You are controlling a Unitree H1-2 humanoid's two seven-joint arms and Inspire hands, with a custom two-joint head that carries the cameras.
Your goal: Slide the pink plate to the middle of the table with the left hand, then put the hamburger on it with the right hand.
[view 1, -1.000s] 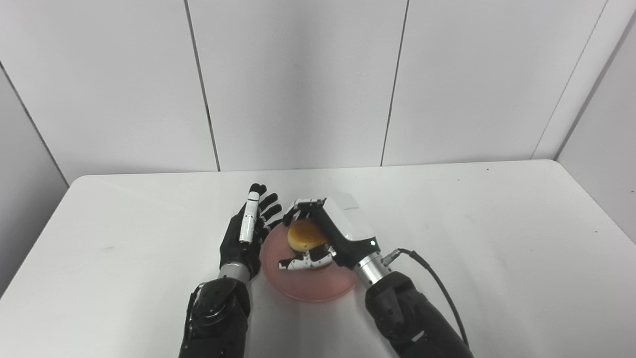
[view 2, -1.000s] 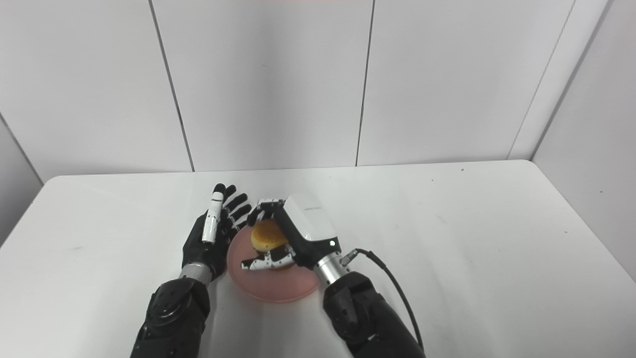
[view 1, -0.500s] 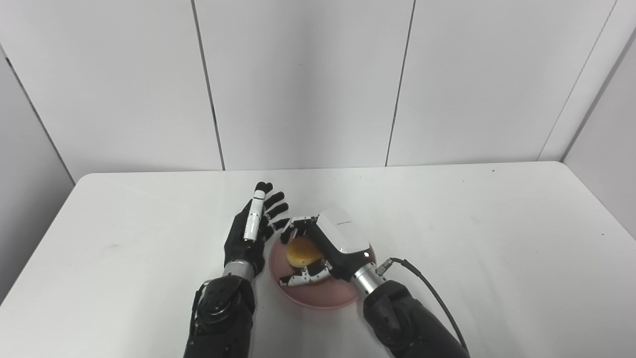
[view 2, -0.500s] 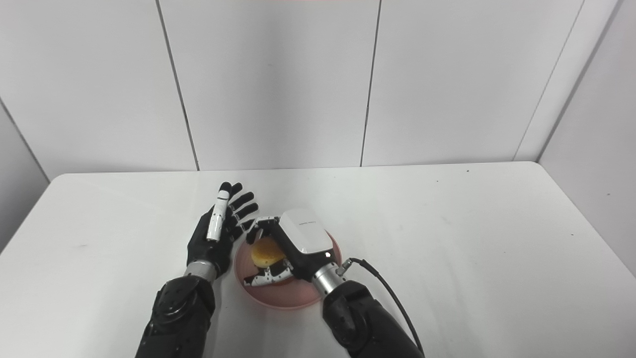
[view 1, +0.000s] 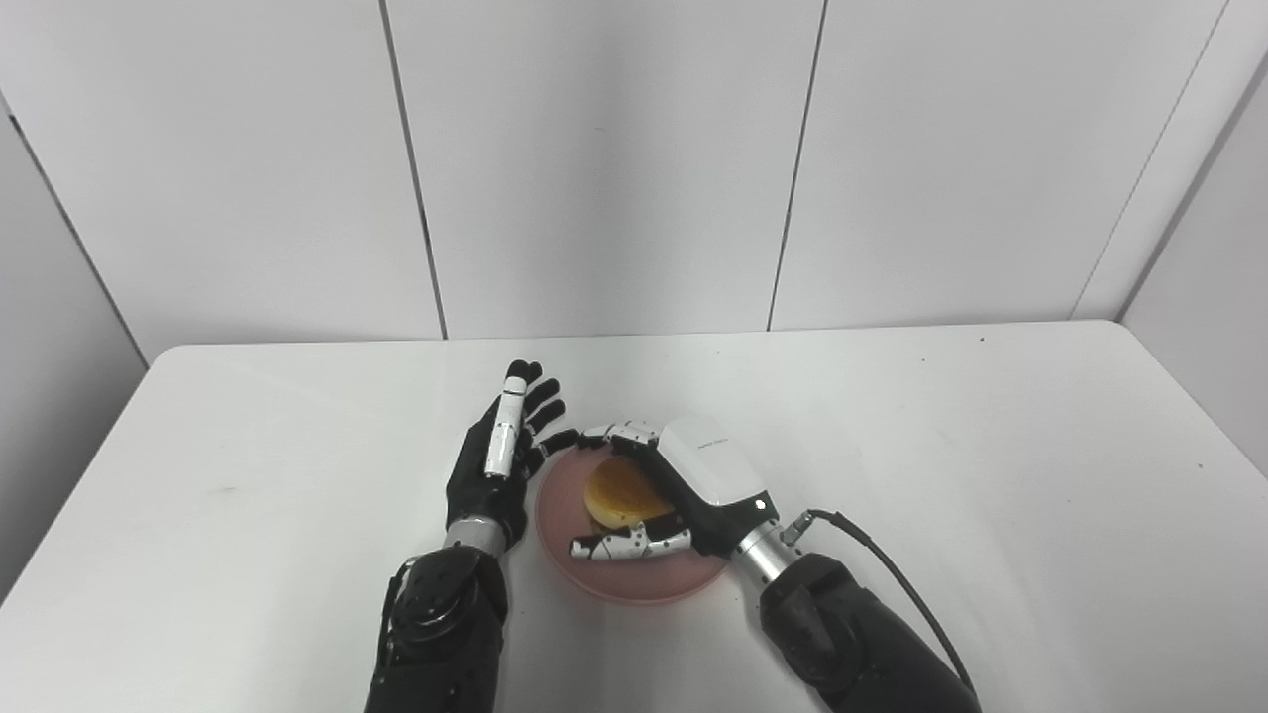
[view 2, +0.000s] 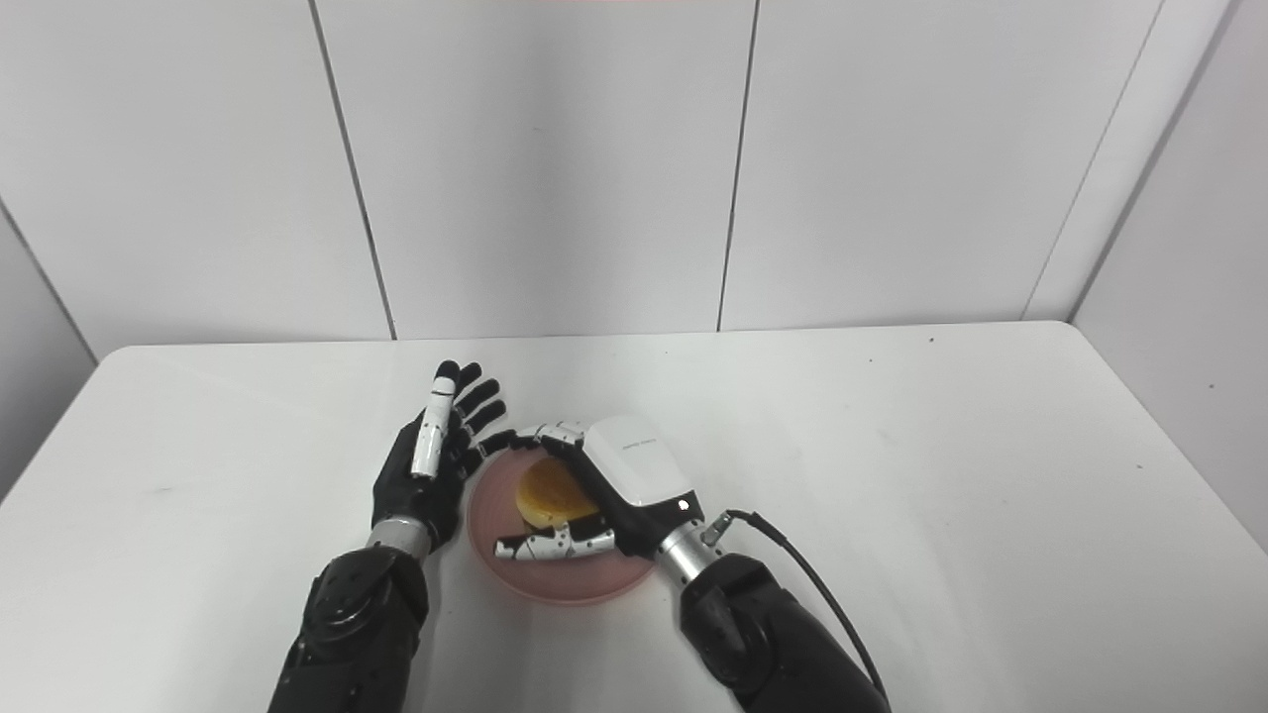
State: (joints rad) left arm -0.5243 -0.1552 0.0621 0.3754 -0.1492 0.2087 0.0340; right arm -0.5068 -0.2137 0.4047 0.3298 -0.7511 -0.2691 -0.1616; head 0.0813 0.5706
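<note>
The hamburger (view 1: 616, 492) rests on the pink plate (view 1: 634, 579), between the spread fingers (view 1: 629, 546) of the right hand (view 1: 693, 485), which do not clamp it. The left hand (view 1: 495, 460) stands open beside the plate.

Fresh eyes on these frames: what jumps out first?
The pink plate near the table's middle, with the hamburger sitting on it. The right hand arches over the bun, fingers spread around it rather than clamped. The left hand stands open just beside the plate's left rim.
</note>
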